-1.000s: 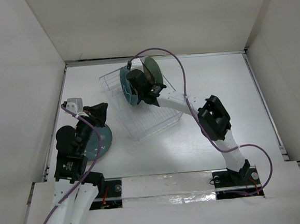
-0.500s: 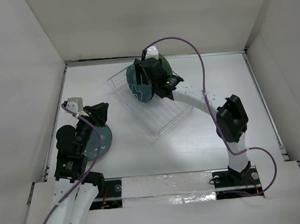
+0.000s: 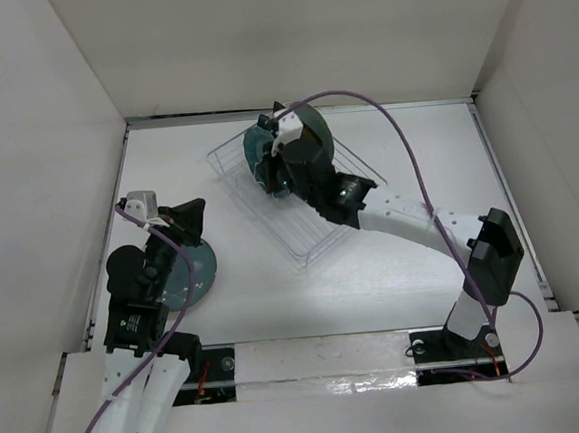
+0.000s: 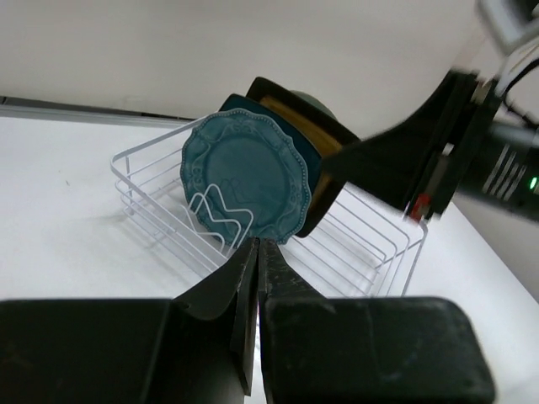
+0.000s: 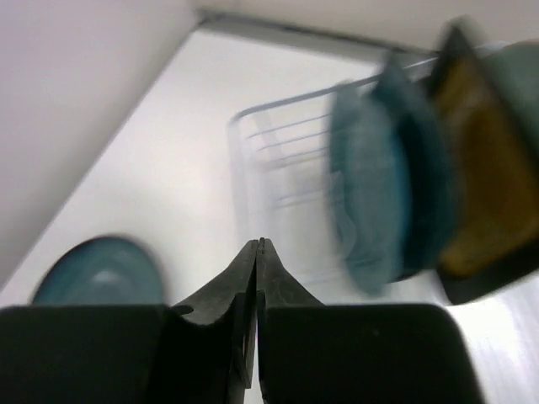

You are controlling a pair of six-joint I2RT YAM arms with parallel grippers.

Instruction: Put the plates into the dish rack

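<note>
The left pincer (image 4: pixel 257 246) is pressed together with nothing between its fingers, and it hangs over the round teal-blue plate (image 3: pixel 198 269), which lies flat on the counter (image 3: pixel 414 146) well apart from the dish rack (image 3: pixel 316 229). The right pincer (image 5: pixel 258 244) is also pressed together and empty, above the rack's far end. The rack sits slantwise on the counter and holds four plates on edge, packed close at that far end. From front to back these are the scalloped teal plate (image 4: pixel 246 177) leaning on a wire peg, the dark teal plate (image 5: pixel 421 185), the mustard-yellow plate (image 5: pixel 476 168) with its dark rim, and the pale green plate (image 5: pixel 518 76), partly hidden behind the others. The rack's near half has no plates in it.
</note>
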